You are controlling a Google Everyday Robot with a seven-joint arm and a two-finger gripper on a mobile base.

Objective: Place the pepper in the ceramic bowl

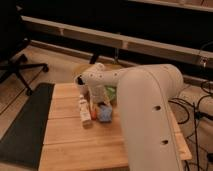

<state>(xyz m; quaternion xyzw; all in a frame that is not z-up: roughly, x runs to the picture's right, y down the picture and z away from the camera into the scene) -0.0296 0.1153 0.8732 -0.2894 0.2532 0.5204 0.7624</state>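
Wooden slatted table (70, 145), lower centre of the frame. On its upper part you see, left to right, a white bottle (85, 111), the orange-red pepper (93, 112) just beside it, and a blue sponge (104, 113). Above these stand a small white cup (79, 79) at the left and the green ceramic bowl (112, 93) at the right, partly hidden. The gripper (98, 102) sits low over the table between cup and bowl, above the pepper.

Bulky white arm (147, 115) reaching forward, wrist (99, 78) bent downward, hand (96, 99) hanging low beneath it, mostly hidden
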